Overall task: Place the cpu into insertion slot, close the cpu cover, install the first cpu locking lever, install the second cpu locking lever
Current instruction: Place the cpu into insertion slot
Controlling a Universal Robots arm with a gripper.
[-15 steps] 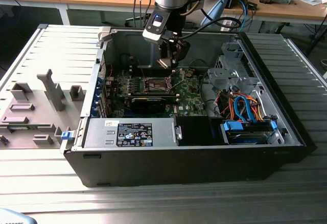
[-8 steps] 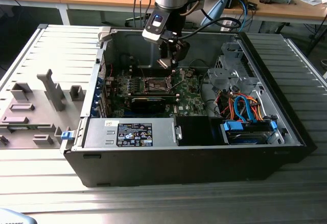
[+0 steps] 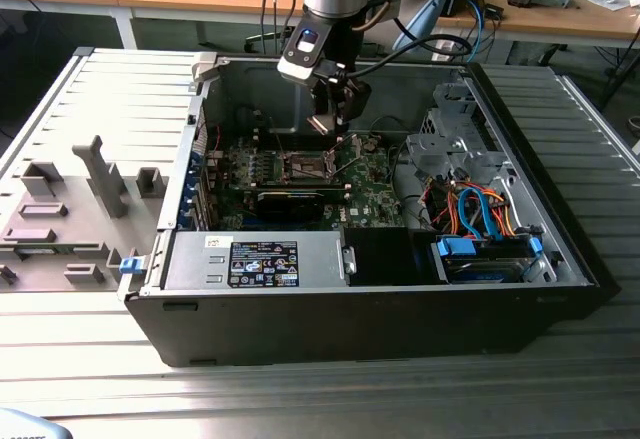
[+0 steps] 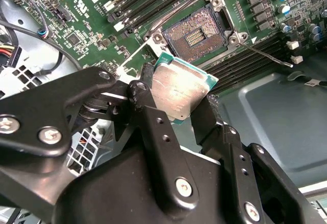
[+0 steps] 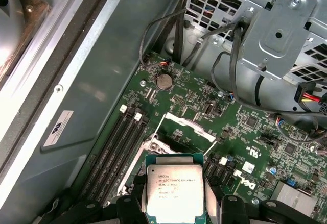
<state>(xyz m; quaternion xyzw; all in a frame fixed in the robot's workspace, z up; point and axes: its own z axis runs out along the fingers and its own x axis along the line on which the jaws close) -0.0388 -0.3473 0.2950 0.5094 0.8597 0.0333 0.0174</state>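
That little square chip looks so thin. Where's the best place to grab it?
Probably by two opposite edges of the cpu, coming in from its sides. It is a thin flat square, and the gripper holds it just so, leaving the metal top uncovered.

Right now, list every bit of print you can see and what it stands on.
Small square silvery-topped cpu, held in the gripper: several dark printed lines, too small to quote surely.
White sticker on the grey case wall: blue mark and print, unreadable.
Black label on the grey power supply box: white print, too small.
Green motherboard: white lettering, too small.
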